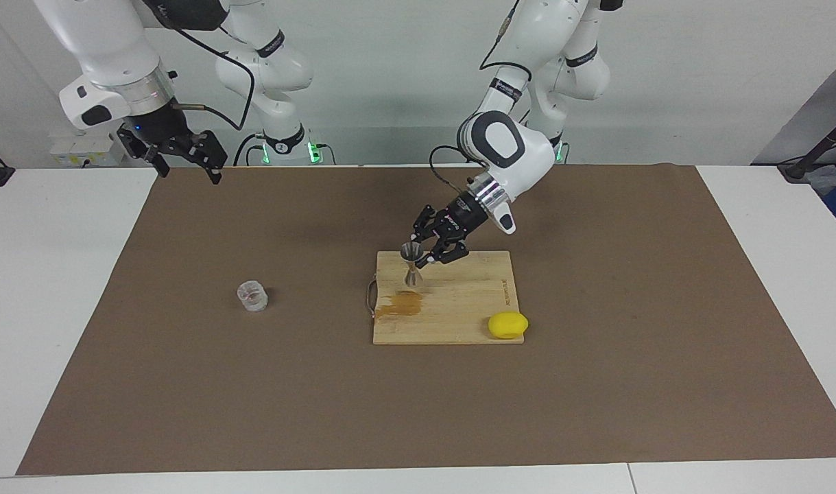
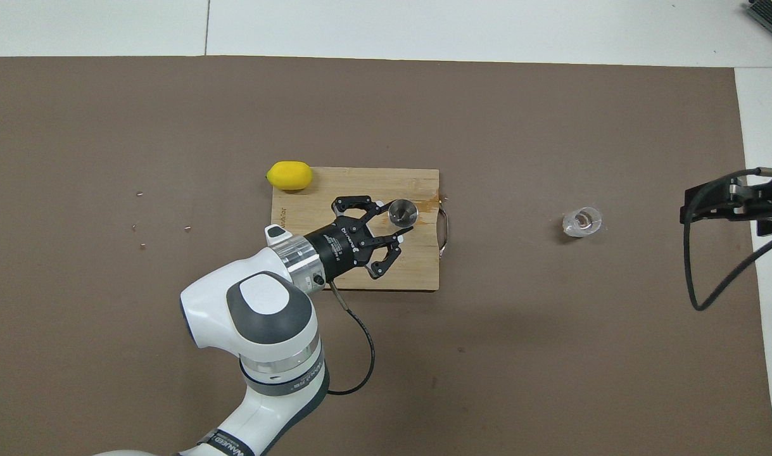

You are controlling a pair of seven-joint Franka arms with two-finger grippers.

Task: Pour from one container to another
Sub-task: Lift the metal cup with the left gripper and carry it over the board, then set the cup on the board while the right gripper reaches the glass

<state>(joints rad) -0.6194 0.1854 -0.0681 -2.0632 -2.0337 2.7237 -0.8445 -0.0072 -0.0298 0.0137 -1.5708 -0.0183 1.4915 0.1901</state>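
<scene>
The silver jigger (image 1: 411, 266) is held upright above a wooden cutting board (image 1: 459, 302), at the end toward the right arm; it also shows in the overhead view (image 2: 402, 212). My left gripper (image 1: 422, 248) is low over the board, closed on the jigger's upper cone (image 2: 395, 222). The clear ribbed cup (image 1: 252, 296) stands alone on the brown mat toward the right arm's end, also in the overhead view (image 2: 582, 221). My right gripper (image 1: 179, 156) waits raised and open over the mat's edge by its base, apart from the cup.
A yellow lemon (image 1: 507, 324) lies at the board's corner toward the left arm's end, farther from the robots than the jigger. A brown wet stain (image 1: 400, 306) marks the board beside the jigger. A metal handle (image 1: 370, 295) sticks out of the board's end.
</scene>
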